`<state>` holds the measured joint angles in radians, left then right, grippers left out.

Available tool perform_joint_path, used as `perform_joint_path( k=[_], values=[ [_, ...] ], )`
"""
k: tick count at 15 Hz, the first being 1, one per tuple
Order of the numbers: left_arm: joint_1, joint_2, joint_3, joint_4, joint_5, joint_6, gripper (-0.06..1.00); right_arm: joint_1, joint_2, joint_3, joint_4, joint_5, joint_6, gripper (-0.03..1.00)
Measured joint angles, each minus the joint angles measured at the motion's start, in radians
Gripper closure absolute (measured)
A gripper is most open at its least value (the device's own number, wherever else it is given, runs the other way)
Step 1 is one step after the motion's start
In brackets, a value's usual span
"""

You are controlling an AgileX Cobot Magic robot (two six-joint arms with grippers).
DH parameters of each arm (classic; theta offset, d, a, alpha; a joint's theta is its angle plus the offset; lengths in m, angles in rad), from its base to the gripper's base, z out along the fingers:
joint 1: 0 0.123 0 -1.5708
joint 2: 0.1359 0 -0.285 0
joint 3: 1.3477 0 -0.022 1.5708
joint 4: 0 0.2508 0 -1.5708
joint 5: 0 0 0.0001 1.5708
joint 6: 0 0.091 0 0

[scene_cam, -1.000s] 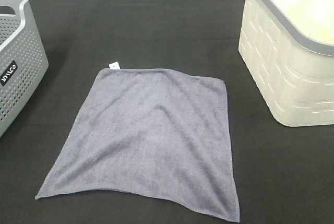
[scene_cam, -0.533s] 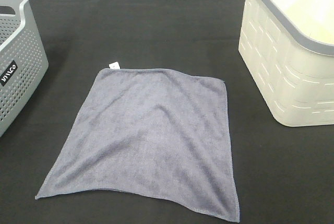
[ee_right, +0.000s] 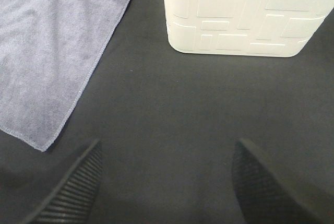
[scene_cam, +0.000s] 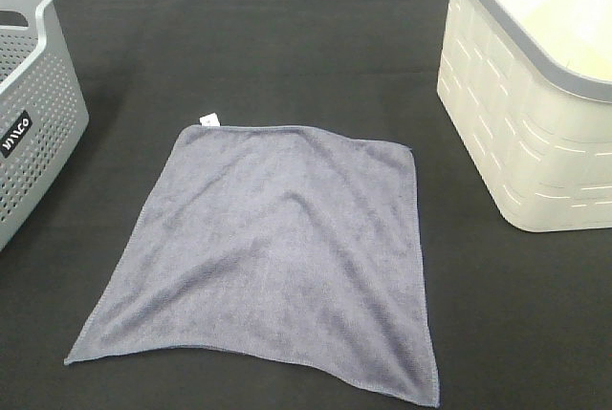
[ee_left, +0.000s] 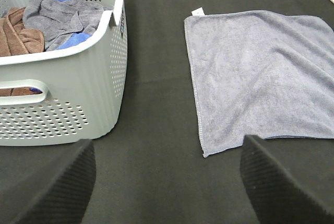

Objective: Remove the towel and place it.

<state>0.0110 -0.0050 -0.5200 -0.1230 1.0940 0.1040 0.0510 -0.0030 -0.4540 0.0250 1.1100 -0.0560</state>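
The towel (scene_cam: 277, 248), a greyish-purple square cloth, lies flat on the black table with its small white tag (scene_cam: 207, 119) at the far left corner. It also shows in the left wrist view as the towel (ee_left: 261, 72) and in the right wrist view as the towel (ee_right: 47, 51). My left gripper (ee_left: 167, 187) stands open above bare table, short of the towel's near corner. My right gripper (ee_right: 167, 187) is open too, over bare table beside the towel's edge. Neither arm appears in the exterior high view. Nothing sits between either pair of fingers.
A grey perforated basket (scene_cam: 29, 95) stands at the left edge; the left wrist view shows this basket (ee_left: 78, 93) holding brown, grey and blue cloths. A cream basket (scene_cam: 535, 95) with a grey rim stands at the right, close ahead of my right gripper as the cream basket (ee_right: 240, 15).
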Motion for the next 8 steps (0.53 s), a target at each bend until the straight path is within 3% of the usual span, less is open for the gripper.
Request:
perform_joint_path(
  k=[8],
  values=[
    [0.000, 0.000, 0.000, 0.000, 0.000, 0.000, 0.22, 0.000, 0.000, 0.000, 0.000, 0.000, 0.000, 0.29]
  ],
)
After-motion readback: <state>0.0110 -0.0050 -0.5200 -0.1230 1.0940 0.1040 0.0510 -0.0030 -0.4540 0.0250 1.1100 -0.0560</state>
